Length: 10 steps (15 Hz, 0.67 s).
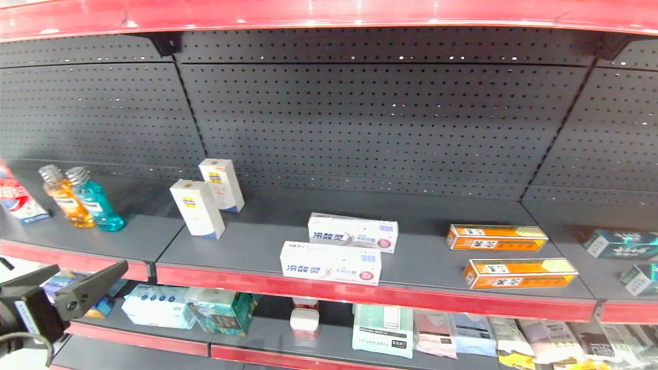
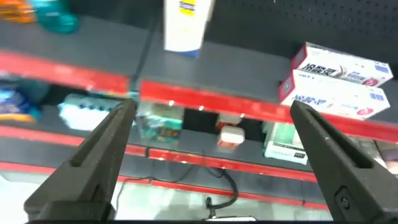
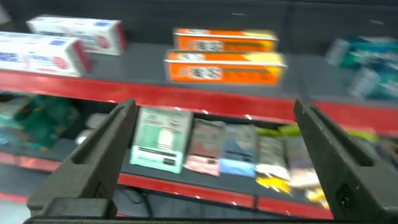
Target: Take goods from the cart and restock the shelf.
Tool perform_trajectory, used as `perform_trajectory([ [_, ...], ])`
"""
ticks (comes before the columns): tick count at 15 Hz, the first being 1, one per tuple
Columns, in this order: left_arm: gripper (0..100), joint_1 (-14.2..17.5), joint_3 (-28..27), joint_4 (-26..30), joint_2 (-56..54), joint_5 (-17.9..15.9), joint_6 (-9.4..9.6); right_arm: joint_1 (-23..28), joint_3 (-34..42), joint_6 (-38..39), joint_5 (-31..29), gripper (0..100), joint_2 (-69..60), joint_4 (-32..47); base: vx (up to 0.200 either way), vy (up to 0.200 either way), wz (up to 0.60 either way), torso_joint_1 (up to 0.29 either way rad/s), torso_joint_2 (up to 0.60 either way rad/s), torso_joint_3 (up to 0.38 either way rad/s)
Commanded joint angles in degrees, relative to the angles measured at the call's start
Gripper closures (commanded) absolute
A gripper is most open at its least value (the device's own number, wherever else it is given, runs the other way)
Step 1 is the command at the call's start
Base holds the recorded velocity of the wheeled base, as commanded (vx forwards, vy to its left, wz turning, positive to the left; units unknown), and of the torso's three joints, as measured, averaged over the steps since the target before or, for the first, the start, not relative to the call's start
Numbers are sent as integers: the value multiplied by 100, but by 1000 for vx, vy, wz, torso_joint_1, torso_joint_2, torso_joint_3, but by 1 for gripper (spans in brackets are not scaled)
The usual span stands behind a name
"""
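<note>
The shelf [image 1: 267,216] carries, from its left end, a red-and-white pack, then an orange mouthwash bottle [image 1: 64,198] just beside a teal mouthwash bottle [image 1: 95,203]. Next come two upright white boxes [image 1: 197,208]. Two white toothpaste boxes [image 1: 330,262] lie flat, one behind the other, and two orange toothpaste boxes [image 1: 519,273] lie likewise. Teal boxes [image 1: 619,244] sit at the right end. Every flat box has its long axis along the shelf's red front edge.

The left claw [image 2: 212,106] is spread and empty. It hangs low before that front edge, facing the stretch between the nearer upright white box and the white toothpaste boxes. The right claw [image 3: 214,104] is also spread and empty, and it faces the orange toothpaste boxes from below edge level.

With nothing pinched, I judge the step in hand to be a pick from the cart. For stocking afterwards, the left arm is nearer the white rows and the right arm nearer the orange. A new box would best go in lengthwise along the edge, onto bare deck between the rows.
</note>
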<state>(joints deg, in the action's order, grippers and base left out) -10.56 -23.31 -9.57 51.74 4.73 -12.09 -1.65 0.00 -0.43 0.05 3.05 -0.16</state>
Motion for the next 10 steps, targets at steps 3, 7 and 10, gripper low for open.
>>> perform_trajectory([
  [3, 0, 133, -7, -45, 829, -16, 14, -2, 0, -1, 4, 0, 20, -2, 0, 0, -200, 2, -1, 1],
  [7, 0, 159, 28, -45, 1444, -16, -21, -2, 0, 16, 4, 0, 20, -2, 0, 0, 0, 0, 0, 0],
  [10, 0, 370, -77, -71, 2367, -121, -39, 165, 0, 16, -22, 0, -305, -2, 0, 0, 0, 0, 0, 0],
])
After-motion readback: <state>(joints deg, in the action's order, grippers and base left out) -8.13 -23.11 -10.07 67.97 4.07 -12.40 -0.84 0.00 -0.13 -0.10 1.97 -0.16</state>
